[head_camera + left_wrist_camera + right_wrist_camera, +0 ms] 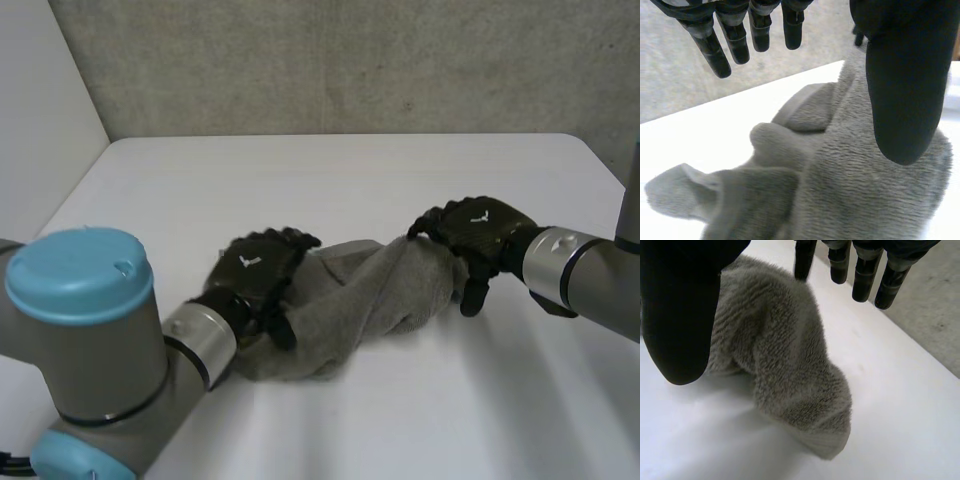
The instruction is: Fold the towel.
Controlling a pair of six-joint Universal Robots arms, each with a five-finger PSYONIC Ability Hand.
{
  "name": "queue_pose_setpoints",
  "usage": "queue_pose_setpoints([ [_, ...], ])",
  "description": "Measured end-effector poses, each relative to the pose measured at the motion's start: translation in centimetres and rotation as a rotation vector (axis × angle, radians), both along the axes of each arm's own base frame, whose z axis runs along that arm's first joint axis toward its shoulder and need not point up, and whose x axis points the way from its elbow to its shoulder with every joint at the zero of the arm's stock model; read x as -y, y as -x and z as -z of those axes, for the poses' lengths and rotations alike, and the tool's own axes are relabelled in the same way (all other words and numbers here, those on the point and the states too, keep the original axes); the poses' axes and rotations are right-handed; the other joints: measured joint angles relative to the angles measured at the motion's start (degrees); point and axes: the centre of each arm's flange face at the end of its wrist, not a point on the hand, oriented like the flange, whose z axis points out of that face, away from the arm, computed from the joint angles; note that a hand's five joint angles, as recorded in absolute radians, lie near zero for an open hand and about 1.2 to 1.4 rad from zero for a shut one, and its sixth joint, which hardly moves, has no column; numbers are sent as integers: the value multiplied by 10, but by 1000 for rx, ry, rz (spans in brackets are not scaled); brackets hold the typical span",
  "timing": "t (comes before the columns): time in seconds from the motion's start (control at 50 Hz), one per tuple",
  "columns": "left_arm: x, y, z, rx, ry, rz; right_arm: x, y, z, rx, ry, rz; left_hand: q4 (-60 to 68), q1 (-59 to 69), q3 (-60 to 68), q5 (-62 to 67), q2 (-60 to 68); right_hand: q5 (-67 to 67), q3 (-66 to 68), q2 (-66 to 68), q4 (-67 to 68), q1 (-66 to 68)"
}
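Bare table [400, 430] runs along the near side, with the left arm's light-blue cap [80, 275] at its left. Just beyond the cap the left hand [258, 268] lies over the left end of the towel [370, 300], a grey terry cloth bunched into a rumpled ridge that slants across the middle of the table. In the left wrist view its fingers [715, 55] hang straight and spread, clear of the cloth, while the thumb [905, 90] stands well apart from them over the pile. A loose corner lies flat on the table beside the bunch. The right hand [478, 228] sits on the towel's right end, which humps up under its palm. In the right wrist view its fingers are straight, one touching the back of the hump. Its thumb is wide of them on the other side, and the towel's end droops to the table. Past both hands the white top lies open to its far edge, which meets a grey wall [350, 60].
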Motion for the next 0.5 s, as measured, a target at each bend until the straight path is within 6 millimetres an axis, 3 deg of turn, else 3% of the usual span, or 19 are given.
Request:
queue_pose_setpoints([
  [0.12, 18, -14, 10, 19, -25, -71, 19, -7, -1, 75, -21, 37, 0, 0, 0, 0, 0, -1, -1, -3, -2, -1],
  [0.24, 22, -34, 28, 67, -78, -156, 29, -13, -13, 146, -16, 51, 0, 0, 0, 0, 0, -1, -1, -3, -2, -1],
  [0.4, 19, -55, 44, 112, -135, -225, 15, -39, -35, 189, 40, -48, 0, 0, 0, 0, 0, -1, -1, -3, -2, -2],
  [0.5, 13, -62, 52, 132, -167, -236, 10, -59, -25, 146, 56, -123, 0, 0, 0, 0, 1, -1, -1, -3, -2, -2],
])
